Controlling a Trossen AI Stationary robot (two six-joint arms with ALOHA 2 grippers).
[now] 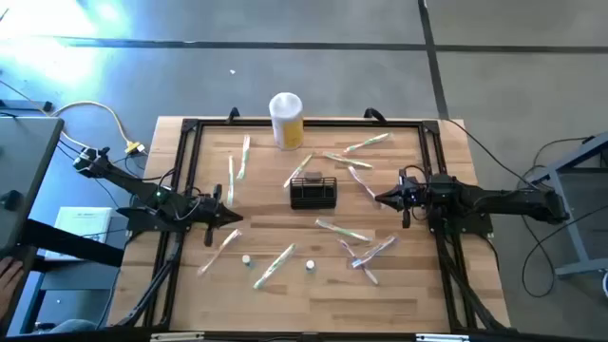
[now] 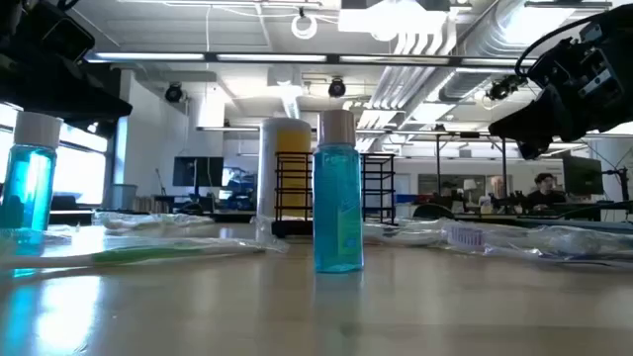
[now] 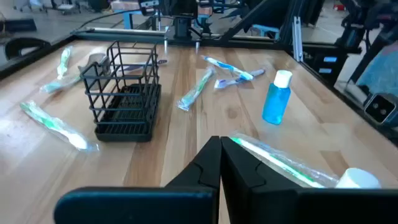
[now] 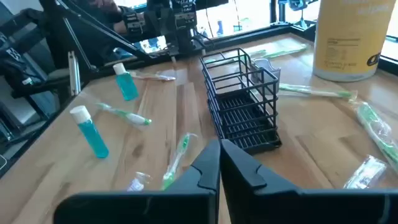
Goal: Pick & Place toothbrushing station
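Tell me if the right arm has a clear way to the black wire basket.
Probably yes: the basket stands upright straight ahead of the right gripper, with only a wrapped toothbrush lying flat on the wood between them; the jaws are shut.

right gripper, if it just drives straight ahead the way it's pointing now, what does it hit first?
Probably the black wire basket. The right gripper, shut, points across the table toward it, with only a wrapped toothbrush lying flat on the wood between. The basket sits slightly off the centre line, so a glancing hit or near miss is possible.

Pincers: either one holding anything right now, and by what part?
Nothing held. Left pincer and right pincer are both shut empty, short of the wire basket.
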